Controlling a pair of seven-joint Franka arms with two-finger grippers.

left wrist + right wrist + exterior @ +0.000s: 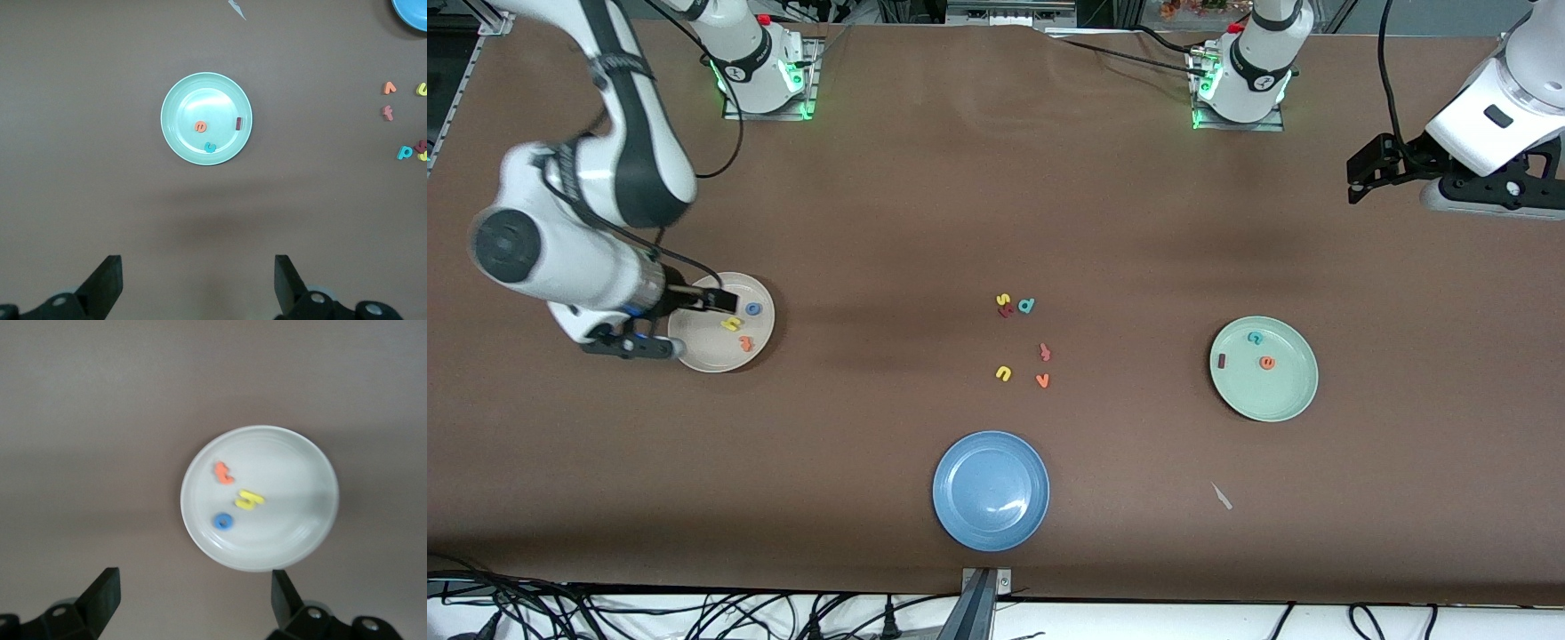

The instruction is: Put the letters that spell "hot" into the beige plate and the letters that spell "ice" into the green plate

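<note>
Right claw [190, 603], released and empty, hangs above the beige plate [300, 540] holding h, o, t; left claw [199, 287], released, waits high, well apart from the green plate [183, 133].

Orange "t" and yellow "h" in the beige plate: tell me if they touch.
Apart. The right wrist view shows bare plate between the orange "t" and the yellow "h".

Even overhead light, soft shadows, slight blur

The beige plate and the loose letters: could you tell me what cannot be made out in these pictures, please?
- Beige plate, front view: the right gripper and arm cover one side of its rim.
- Dark red letter, front view: partly tucked under the yellow "s", too small to read.
- Blue plate, left wrist view: cut off by the picture's edge.
</note>
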